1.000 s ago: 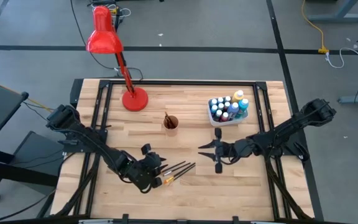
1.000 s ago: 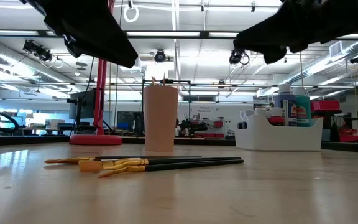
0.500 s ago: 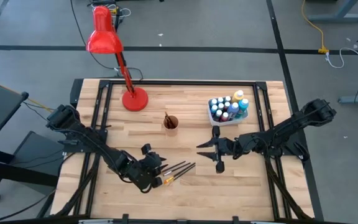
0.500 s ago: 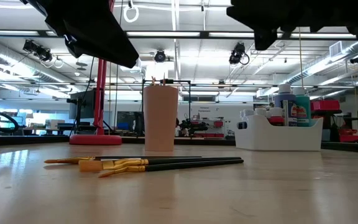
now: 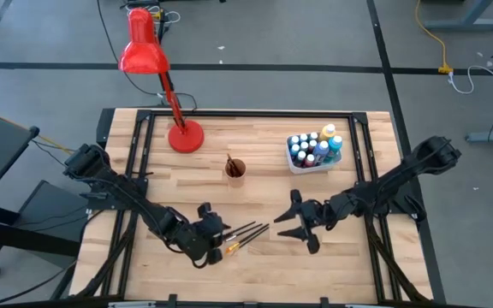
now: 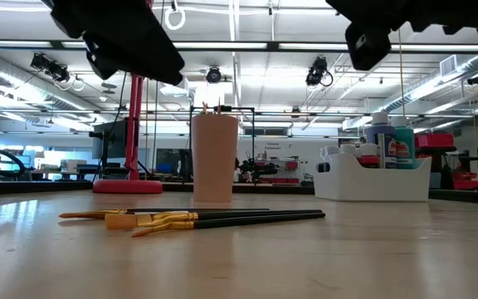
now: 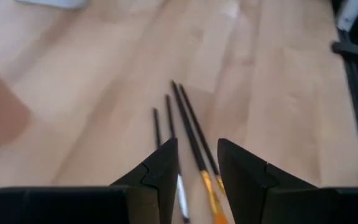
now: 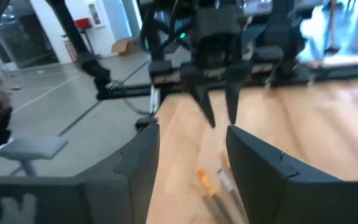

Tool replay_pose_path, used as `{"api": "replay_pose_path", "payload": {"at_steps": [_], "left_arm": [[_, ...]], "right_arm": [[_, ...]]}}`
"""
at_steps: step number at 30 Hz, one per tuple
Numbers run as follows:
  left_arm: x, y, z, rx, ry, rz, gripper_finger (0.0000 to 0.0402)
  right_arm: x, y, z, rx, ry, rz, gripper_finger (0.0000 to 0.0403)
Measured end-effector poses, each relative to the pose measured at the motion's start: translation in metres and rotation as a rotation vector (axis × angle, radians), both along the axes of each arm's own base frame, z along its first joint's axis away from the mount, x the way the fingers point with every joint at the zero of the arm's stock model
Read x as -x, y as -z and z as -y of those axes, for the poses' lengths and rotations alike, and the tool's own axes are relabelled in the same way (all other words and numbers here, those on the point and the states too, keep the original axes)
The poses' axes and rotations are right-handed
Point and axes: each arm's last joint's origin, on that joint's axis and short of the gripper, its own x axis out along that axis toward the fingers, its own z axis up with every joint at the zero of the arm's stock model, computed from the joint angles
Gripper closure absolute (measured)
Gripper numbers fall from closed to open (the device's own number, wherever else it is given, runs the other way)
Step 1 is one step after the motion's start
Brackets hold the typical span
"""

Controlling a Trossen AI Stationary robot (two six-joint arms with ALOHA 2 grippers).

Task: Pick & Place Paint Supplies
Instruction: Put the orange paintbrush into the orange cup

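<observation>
Several thin dark-handled paintbrushes [image 5: 246, 233] with orange-yellow ends lie flat on the wooden table near its front, seen side-on in the low view [image 6: 222, 218]. My left gripper [image 5: 216, 228] hovers part open well above the table, by their bristle ends; its wrist view shows the brushes [image 7: 191, 137] between and beyond the fingers, untouched. My right gripper [image 5: 287, 219] stands open to the right of the brushes' handle tips, pointing level at the brushes [image 8: 213, 183] and at the left gripper. Paint bottles [image 5: 313, 147] stand in a white tub [image 5: 298, 167] at the far right.
An orange cup [image 5: 235, 169] with a brush in it stands mid-table, behind the brushes. A red desk lamp stands on its base [image 5: 186, 136] at the far left. The tub [image 6: 372, 178] sits to the cup's right. Bare wood lies along the near edge.
My right gripper has shifted a little toward the table's near edge and has swung round sideways, its fingers now facing the brushes and the left gripper. The brushes lie where they were.
</observation>
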Motion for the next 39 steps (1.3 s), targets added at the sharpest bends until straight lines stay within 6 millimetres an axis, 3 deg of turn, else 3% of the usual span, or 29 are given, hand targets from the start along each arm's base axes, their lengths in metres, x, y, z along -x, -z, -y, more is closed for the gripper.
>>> {"api": "replay_pose_path", "payload": {"at_steps": [7, 15, 20, 29, 39], "left_arm": [[0.001, 0.002, 0.001, 0.027, 0.047, -0.046, 0.0279], [0.014, 0.012, 0.001, 0.038, 0.022, -0.181, 0.0282], [0.021, 0.021, 0.011, 0.076, 0.013, -0.217, 0.0297], [0.023, 0.063, 0.028, 0.028, 0.037, -0.346, 0.0304], [0.024, 0.066, 0.025, 0.016, 0.007, -0.355, 0.0268]], "right_arm": [[-0.003, 0.029, -0.021, -0.049, -0.027, -0.094, 0.0227], [-0.011, 0.05, -0.025, -0.041, 0.023, -0.096, 0.0229], [-0.012, 0.051, -0.025, -0.031, 0.026, -0.099, 0.023], [-0.012, 0.048, -0.025, -0.029, 0.023, -0.067, 0.023], [-0.012, 0.047, -0.025, -0.026, 0.021, -0.057, 0.023]]}}
